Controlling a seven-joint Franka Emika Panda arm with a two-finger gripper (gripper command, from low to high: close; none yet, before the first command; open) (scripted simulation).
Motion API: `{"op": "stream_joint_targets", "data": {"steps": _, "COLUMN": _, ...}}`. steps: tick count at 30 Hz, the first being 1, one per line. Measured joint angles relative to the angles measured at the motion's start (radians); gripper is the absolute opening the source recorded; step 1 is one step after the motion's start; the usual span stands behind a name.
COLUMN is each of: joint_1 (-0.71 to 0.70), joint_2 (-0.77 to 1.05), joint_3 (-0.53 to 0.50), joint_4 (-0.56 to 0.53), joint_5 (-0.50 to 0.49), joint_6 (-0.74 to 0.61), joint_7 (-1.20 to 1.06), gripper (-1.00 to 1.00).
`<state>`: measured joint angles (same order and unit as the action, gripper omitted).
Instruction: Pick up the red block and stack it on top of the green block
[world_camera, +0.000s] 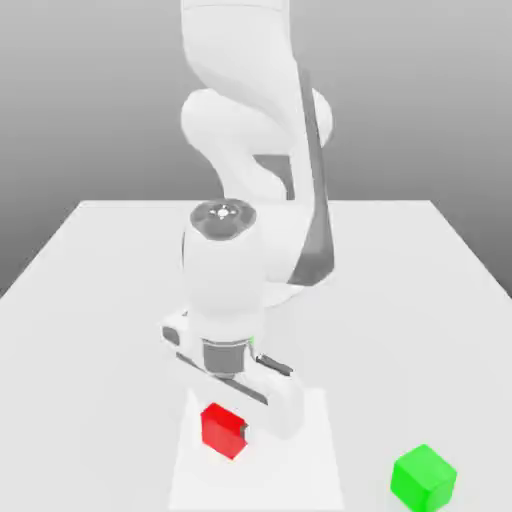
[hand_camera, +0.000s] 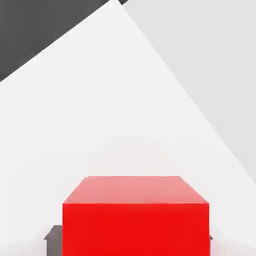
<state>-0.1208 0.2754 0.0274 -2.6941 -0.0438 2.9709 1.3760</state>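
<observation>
Hand view shows the gripper pinching the red block, so we should lift it straight and level before moving toward the green block.

Exterior view: my arm, white with dark grey parts; red block, plain, at six o'clock; green block, plain, toward five; mat, white; table, pale grey.

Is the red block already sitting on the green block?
No, the red block is at the gripper, while the green block sits apart, toward the exterior view's right.
</observation>
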Motion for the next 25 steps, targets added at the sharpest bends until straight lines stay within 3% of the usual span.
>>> {"op": "stream_joint_targets", "data": {"steps": 7, "joint_1": -0.008, "joint_2": -0.202, "joint_3": 0.020, "joint_4": -0.027, "joint_5": 0.032, "joint_6": -0.175, "joint_7": -0.026, "gripper": -1.00}}
{"op": "stream_joint_targets", "data": {"steps": 17, "joint_1": 0.217, "joint_2": -0.088, "joint_3": 0.224, "joint_4": 0.296, "joint_5": -0.044, "joint_6": -0.393, "joint_7": -0.221, "gripper": -1.00}}
{"op": "stream_joint_targets", "data": {"steps": 21, "joint_1": 0.260, "joint_2": 0.042, "joint_3": 0.209, "joint_4": 0.332, "joint_5": -0.116, "joint_6": -0.304, "joint_7": -0.192, "gripper": -1.00}}
{"op": "stream_joint_targets", "data": {"steps": 22, "joint_1": 0.268, "joint_2": 0.067, "joint_3": 0.200, "joint_4": 0.334, "joint_5": -0.129, "joint_6": -0.282, "joint_7": -0.183, "gripper": 1.00}}
{"op": "stream_joint_targets", "data": {"steps": 25, "joint_1": 0.268, "joint_2": 0.067, "joint_3": 0.200, "joint_4": 0.334, "joint_5": -0.129, "joint_6": -0.282, "joint_7": -0.183, "gripper": 1.00}}
